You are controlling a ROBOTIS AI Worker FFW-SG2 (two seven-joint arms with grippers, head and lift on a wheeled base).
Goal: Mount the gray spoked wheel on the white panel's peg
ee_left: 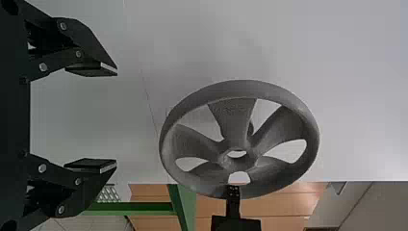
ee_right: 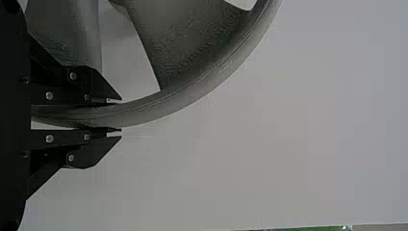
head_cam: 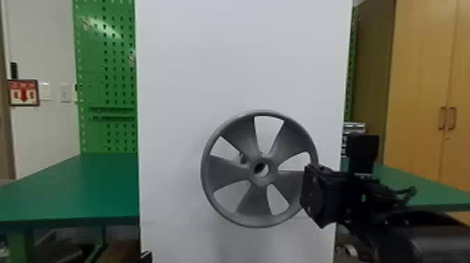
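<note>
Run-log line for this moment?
right gripper: closed on wheel rim; wheel: before white panel, unmounted; left gripper: open, empty

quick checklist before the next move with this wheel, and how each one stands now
1. Right gripper shut on the wheel by its rim: ok
2. Left gripper clear of the wheel: ok
3. Peg located: cannot tell for sure; the dark stub behind the wheel is probably it
4. Hub lined up with that stub: not ok, looks off to one side
5. Wheel seated against the panel: cannot tell
</note>
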